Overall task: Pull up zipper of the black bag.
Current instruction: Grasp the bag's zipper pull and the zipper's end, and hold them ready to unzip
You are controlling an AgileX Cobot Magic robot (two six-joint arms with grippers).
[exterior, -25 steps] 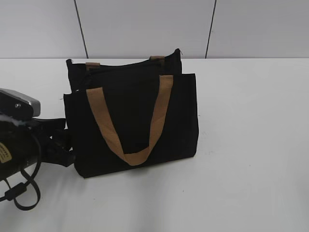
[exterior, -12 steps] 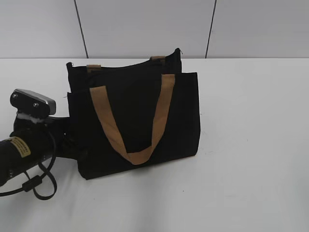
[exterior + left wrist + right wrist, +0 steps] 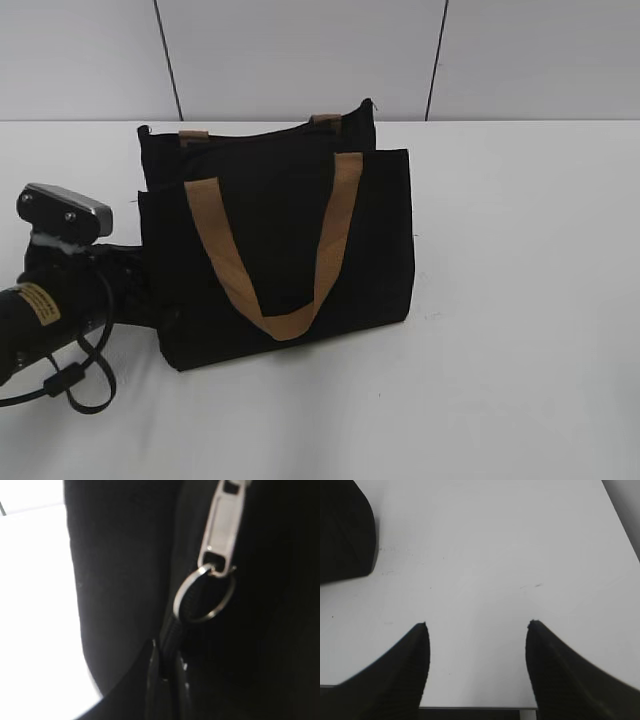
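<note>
One black bag (image 3: 285, 250) stands on a white table (image 3: 520, 300) before grey wall panels (image 3: 300, 55).

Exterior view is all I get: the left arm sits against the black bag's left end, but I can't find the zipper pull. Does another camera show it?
Observer: Yes. The left wrist view shows the silver zipper pull close up, its ring hanging against the black bag. The left gripper has closed on it.
Operator: And the right tool? It's outside my frame.
Observer: The right tool is open and empty, above bare white table.
Operator: Anything near it?
Observer: Only a dark corner at the upper left of the right wrist view, probably the bag.
</note>
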